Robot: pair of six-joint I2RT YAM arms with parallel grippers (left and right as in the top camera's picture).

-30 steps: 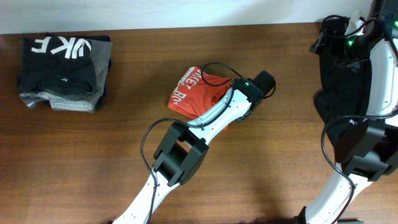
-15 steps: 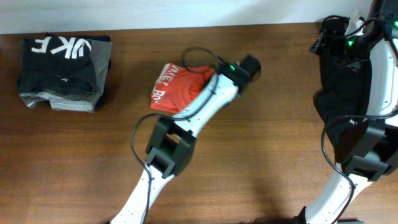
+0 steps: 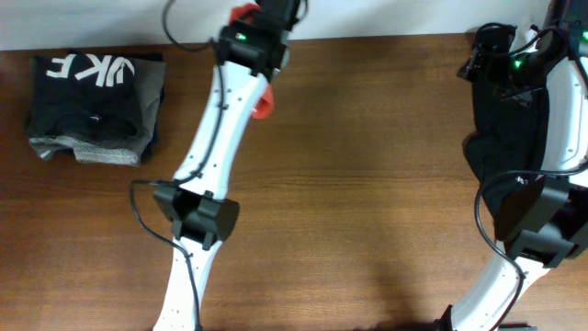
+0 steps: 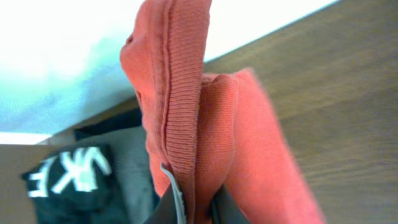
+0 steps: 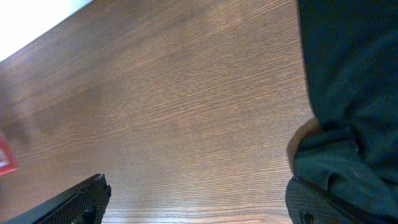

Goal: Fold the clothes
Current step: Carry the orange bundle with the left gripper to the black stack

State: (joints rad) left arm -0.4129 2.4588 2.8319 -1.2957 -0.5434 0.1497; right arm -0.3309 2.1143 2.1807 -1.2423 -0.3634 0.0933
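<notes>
My left gripper (image 4: 194, 202) is shut on the orange-red T-shirt (image 4: 186, 106), which hangs bunched from the jaws. In the overhead view the left arm reaches to the table's back edge and only small bits of the shirt (image 3: 264, 101) show beside it. The long black garment (image 3: 501, 119) lies at the right side of the table, under the right arm. It also shows in the right wrist view (image 5: 348, 93). My right gripper (image 5: 199, 199) is open and empty above bare wood, its right finger beside the black garment.
A stack of folded clothes (image 3: 92, 106), black with white letters on top and grey beneath, sits at the back left; it also shows in the left wrist view (image 4: 74, 174). The wooden table (image 3: 367, 184) ends at a white wall behind.
My left gripper has lifted the orange-red T-shirt off the table middle and carried it up and left to the back edge. The right arm has not moved.
</notes>
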